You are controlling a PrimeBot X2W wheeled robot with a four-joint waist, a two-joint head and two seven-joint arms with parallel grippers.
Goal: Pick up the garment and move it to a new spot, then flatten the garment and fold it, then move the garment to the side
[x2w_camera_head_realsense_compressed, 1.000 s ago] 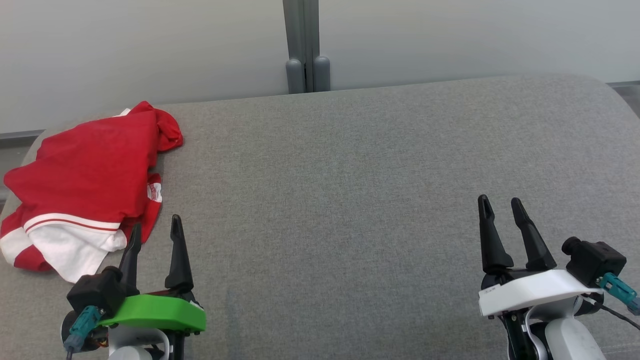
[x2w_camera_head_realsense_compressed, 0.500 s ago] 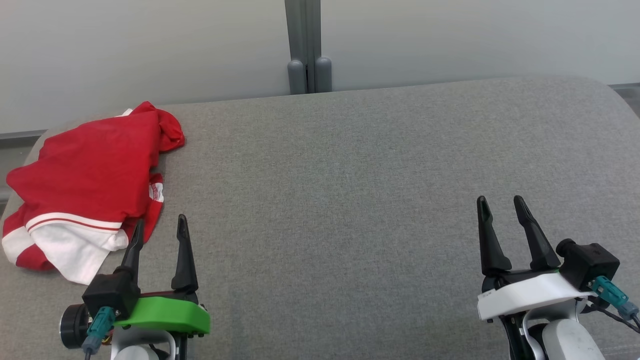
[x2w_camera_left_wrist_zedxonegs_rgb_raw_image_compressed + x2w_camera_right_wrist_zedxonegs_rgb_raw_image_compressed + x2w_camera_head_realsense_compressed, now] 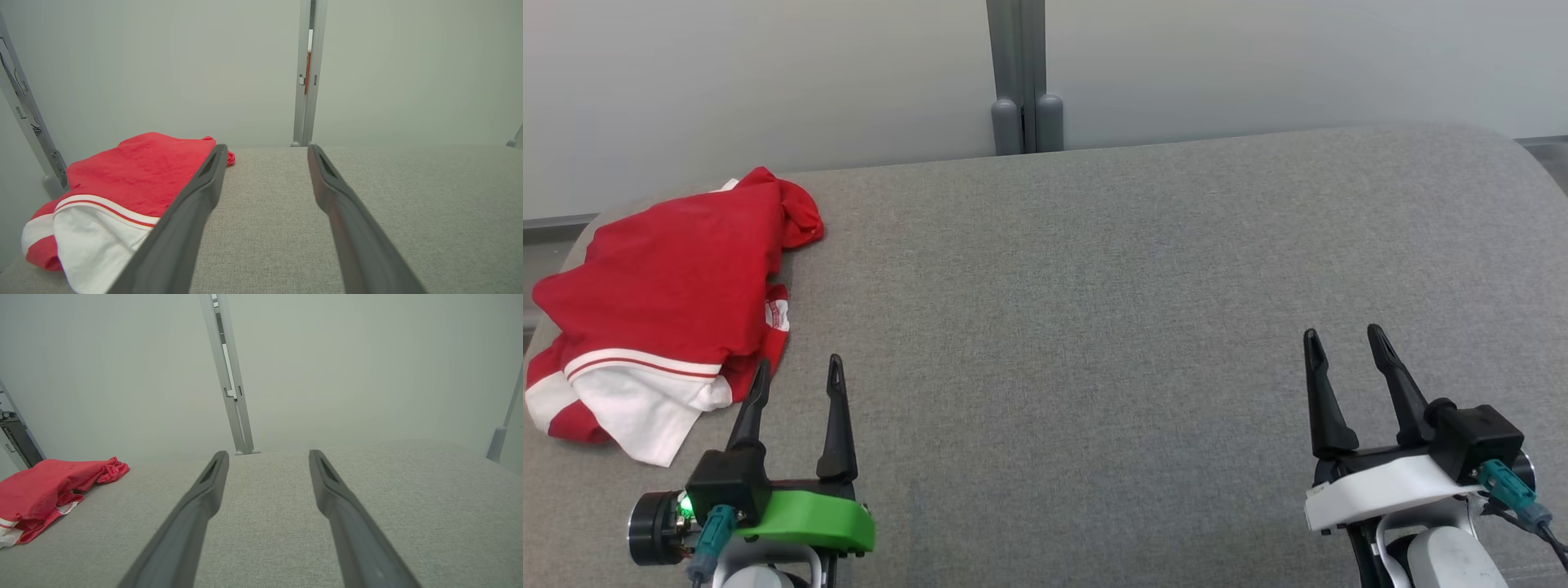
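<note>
Grey fabric surface (image 3: 1094,327) stretches wide before me, backed by a pale wall (image 3: 768,82) with a grey post (image 3: 1018,73) at its middle. Over the last second my left gripper (image 3: 798,362) has slid a little rightward and back toward me. Its left finger overlapped the garment (image 3: 662,294) then and its tip still overlaps the cloth's near right edge. My right gripper (image 3: 1343,332) has drawn back slightly too, and the garment has not moved. It lies crumpled, red with white bands, at the surface's left end, its far corner near the back edge. From there rightward open grey fabric runs to the rounded right end. Both my grippers stand with fingers spread, holding nothing. The right one is well apart from the garment.
</note>
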